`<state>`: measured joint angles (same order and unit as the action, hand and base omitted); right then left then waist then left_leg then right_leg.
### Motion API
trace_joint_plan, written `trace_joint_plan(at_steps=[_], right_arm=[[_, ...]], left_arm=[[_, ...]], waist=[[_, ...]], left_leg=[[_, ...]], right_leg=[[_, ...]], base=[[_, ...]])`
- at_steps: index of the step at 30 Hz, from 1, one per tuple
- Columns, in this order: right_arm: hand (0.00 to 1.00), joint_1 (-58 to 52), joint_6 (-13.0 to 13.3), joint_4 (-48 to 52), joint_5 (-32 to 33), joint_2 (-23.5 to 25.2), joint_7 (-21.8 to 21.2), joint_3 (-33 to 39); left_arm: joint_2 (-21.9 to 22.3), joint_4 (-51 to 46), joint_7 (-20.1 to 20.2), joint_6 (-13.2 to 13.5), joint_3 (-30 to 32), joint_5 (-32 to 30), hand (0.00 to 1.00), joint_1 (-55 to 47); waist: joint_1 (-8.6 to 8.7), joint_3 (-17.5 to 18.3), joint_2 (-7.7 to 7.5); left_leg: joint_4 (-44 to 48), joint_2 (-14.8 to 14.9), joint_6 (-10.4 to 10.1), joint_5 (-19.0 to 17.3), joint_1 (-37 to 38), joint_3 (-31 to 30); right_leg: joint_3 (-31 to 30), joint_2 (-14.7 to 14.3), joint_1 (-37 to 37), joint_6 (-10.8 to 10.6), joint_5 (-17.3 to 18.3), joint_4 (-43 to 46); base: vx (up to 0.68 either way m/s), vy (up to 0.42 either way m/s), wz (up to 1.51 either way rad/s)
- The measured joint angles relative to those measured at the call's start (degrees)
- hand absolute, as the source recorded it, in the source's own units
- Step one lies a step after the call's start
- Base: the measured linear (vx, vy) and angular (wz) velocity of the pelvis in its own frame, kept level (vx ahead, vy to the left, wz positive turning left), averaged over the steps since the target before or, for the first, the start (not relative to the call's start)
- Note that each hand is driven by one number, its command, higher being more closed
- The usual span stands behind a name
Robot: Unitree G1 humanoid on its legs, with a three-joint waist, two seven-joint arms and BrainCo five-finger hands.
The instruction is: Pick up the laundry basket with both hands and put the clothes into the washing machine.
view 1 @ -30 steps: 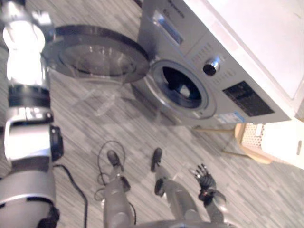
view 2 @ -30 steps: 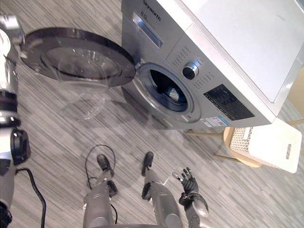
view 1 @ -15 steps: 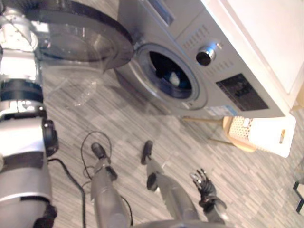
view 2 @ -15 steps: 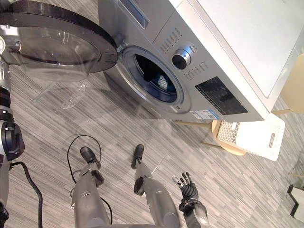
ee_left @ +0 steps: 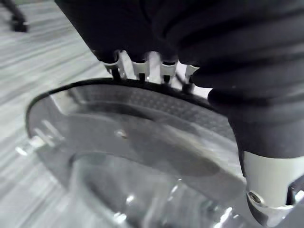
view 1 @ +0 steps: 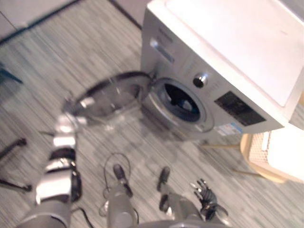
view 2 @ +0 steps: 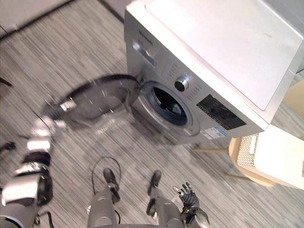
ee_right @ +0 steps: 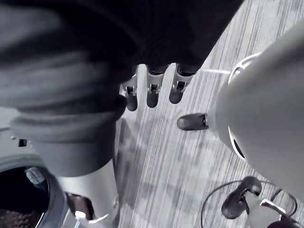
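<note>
A silver washing machine [view 2: 209, 61] stands ahead with its round glass door [view 2: 97, 102] swung open to the left. Something light lies inside the dark drum [view 2: 170, 105]. My left hand [view 2: 65, 105] rests at the door's outer rim [ee_left: 142, 102], its palm [ee_left: 213, 52] just above the edge. My right hand [view 2: 189, 200] hangs low by my side over the floor, open and holding nothing, fingers [ee_right: 151, 92] straight. A white perforated laundry basket [view 2: 273, 156] sits at the right on a wooden stool [view 2: 235, 161], away from both hands.
Grey striped wooden flooring [view 2: 71, 47] spreads in front of the machine. A dark stand leg [view 1: 12, 147] shows at the far left. The stool with the basket stands close to the machine's right front corner.
The whole picture has shifted, so the camera has moved and takes in more of the machine's top. My left hand stays at the door's rim. My right hand still hangs low.
</note>
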<state>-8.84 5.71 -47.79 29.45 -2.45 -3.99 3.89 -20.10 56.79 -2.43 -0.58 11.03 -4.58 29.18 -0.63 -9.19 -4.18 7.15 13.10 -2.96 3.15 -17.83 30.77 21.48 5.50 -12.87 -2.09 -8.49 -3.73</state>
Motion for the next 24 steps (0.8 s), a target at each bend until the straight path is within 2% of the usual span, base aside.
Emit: trace_joint_plan(at_steps=[2,3,4,6,8,10,12,14,17,20,22,24], right_arm=[[0.00,1.3,-0.3,-3.7,-0.9,-0.4,0.1,2.5],[0.00,2.3,-0.9,-6.0,-0.9,-0.2,0.2,3.8],[0.00,2.7,-1.1,-7.2,-0.9,-0.1,0.2,4.8],[0.00,2.6,-1.2,-7.8,-0.9,0.0,0.2,5.8],[0.00,2.6,-1.4,-9.2,-1.2,0.3,0.3,7.5],[0.00,2.0,-1.7,-9.2,-1.6,0.2,0.3,8.3],[0.00,0.9,-1.8,-9.2,-2.8,-0.3,0.5,9.9],[0.00,-1.1,-2.1,-9.2,-4.2,-0.4,1.6,12.2],[0.00,-3.1,-2.1,-9.2,-4.9,0.4,2.3,16.2],[0.00,-4.0,-2.0,-9.1,-5.0,1.2,3.1,20.8],[0.00,-4.1,-2.1,-9.1,-5.5,2.0,3.9,22.8],[0.00,-4.1,-2.2,-9.2,-6.6,2.7,3.8,23.7]], left_arm=[[5.1,2.8,1.6,-0.5,-4.7,2.4,0.00,-3.8],[7.8,4.4,2.4,-0.5,-8.0,4.3,0.00,-6.2],[10.6,5.3,3.1,-0.4,-11.4,6.6,0.00,-8.1],[12.8,6.8,3.6,-0.4,-14.3,8.4,0.00,-8.5],[14.7,7.1,4.9,-0.2,-21.1,9.1,0.00,-8.2],[15.6,7.1,4.9,0.0,-23.1,9.3,0.00,-7.4],[16.5,8.6,4.4,0.9,-23.3,11.1,0.00,-4.1],[16.5,8.7,0.8,2.2,-19.2,14.6,0.00,2.1],[17.4,4.1,-3.3,4.9,-16.4,19.6,0.00,3.1],[21.0,1.1,-5.5,7.4,-15.5,21.8,0.00,0.5],[22.9,1.1,-5.2,7.5,-16.1,20.9,0.00,-3.8],[23.8,1.9,-3.9,7.2,-16.0,16.6,0.00,-11.9]], waist=[[0.50,1.0,1.14],[1.53,1.3,1.65],[2.39,1.5,1.55],[3.20,1.7,1.32],[5.32,3.3,0.46],[7.43,4.8,0.45],[9.34,6.0,1.49],[10.49,6.8,2.98],[12.40,7.6,4.14],[12.31,8.0,4.68],[12.30,8.1,4.61],[12.12,9.1,4.38]], left_leg=[[-3.5,-2.4,0.1,1.3,2.3,0.4],[-6.4,-3.4,-0.2,2.6,4.1,0.8],[-9.4,-4.3,-0.6,3.5,6.4,1.7],[-11.9,-5.4,-1.3,4.2,8.8,2.7],[-13.0,-5.7,-1.4,4.3,11.7,6.4],[-13.0,-5.9,-1.4,3.5,14.0,10.1],[-13.0,-6.0,-1.8,2.5,16.3,14.5],[-13.0,-6.2,-1.7,1.9,19.0,20.4],[-13.1,-5.8,-1.7,1.9,19.7,21.2],[-13.1,-5.5,-1.5,2.1,20.3,21.0],[-13.0,-5.3,-1.6,2.0,21.9,20.6],[-13.0,-5.1,-2.0,1.7,22.5,18.3]], right_leg=[[-0.1,1.5,0.6,-0.5,1.8,0.6],[-0.6,1.8,0.9,-0.6,1.8,0.8],[-1.6,1.8,1.3,-0.8,2.3,1.3],[-2.7,1.8,1.7,-0.9,3.1,1.9],[-6.5,1.5,1.8,-0.9,3.1,2.3],[-10.1,1.3,1.7,-0.9,3.0,2.4],[-14.4,1.1,1.6,-1.4,2.2,1.9],[-19.4,0.6,1.5,-1.5,0.5,0.5],[-20.0,0.3,1.6,-1.6,0.4,0.7],[-19.4,0.2,2.5,-1.7,0.2,0.7],[-18.2,0.2,4.6,-1.7,0.7,0.7],[-16.3,0.4,6.4,-1.7,1.8,0.7]], base=[[0.02,0.076,0.10],[-0.03,0.092,-0.08],[-0.04,0.063,-0.17],[-0.03,0.046,-0.30],[-0.03,0.025,-0.71],[-0.01,-0.004,-1.04],[0.00,-0.011,-1.28],[0.01,-0.038,-1.26],[0.02,-0.047,-0.31],[0.03,-0.026,0.07],[0.03,-0.011,0.23],[0.02,-0.020,0.41]])
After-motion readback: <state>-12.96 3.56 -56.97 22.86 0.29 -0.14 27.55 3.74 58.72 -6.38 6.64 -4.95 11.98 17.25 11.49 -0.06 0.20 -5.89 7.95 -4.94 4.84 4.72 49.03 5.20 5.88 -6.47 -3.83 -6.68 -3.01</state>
